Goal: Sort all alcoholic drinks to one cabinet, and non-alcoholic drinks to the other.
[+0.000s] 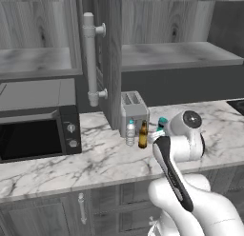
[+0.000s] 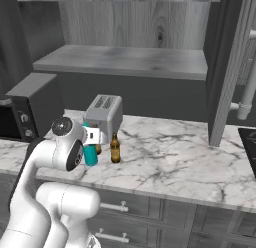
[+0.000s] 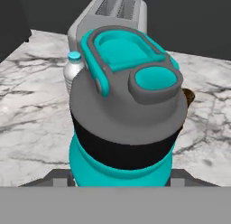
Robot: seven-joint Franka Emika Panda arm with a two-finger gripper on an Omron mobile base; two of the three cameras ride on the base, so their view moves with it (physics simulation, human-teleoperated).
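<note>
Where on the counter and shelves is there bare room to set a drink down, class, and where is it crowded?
Free: the counter between the microwave and the water bottle; the marble right of the beer bottle; the shelf above. Crowded: in front of the toaster, where bottles and flask cluster.

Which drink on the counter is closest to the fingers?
The teal flask, right at the fingers; the clear water bottle and amber beer bottle stand apart by the toaster.

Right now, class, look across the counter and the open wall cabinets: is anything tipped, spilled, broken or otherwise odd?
Nothing stands out. The teal flask, the clear water bottle and a brown beer bottle all stand upright by the toaster on the marble counter, with no spill or damage visible.
</note>
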